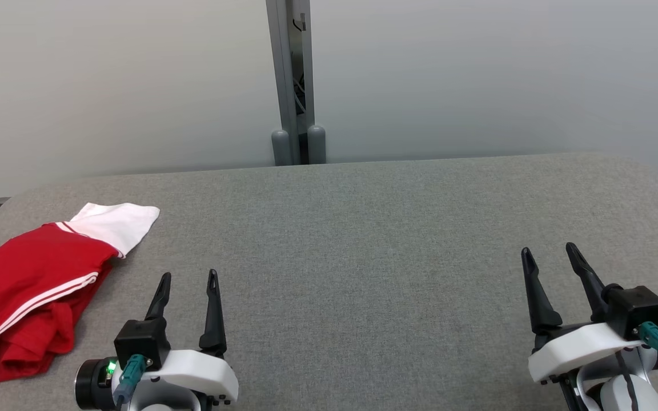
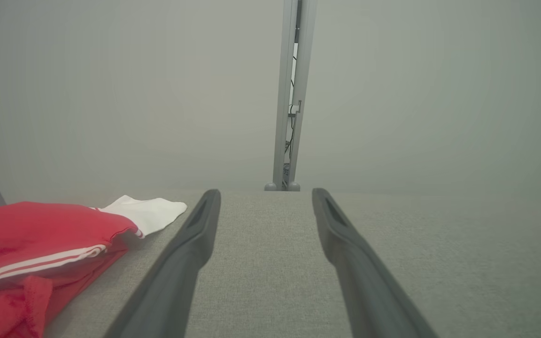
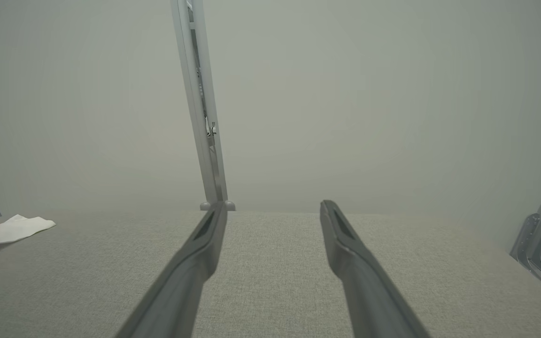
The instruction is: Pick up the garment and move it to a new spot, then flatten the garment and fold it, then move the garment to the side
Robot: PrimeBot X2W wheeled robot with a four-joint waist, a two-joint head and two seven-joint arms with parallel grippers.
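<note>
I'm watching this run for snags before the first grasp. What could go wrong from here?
The crumpled red garment with white stripes lies bunched at the grey fabric table's left edge; a poor pull may drag it off. Its layers overlap, so the open left jaws may pinch several at once.

Garment (image 1: 26,291) cut off at the left edge (its full shape perhaps a shirt's).

Black tapered fingers (image 1: 213,311), white wrist shells (image 1: 197,368), teal cable plugs (image 1: 131,371), green light (image 1: 112,366)
</note>
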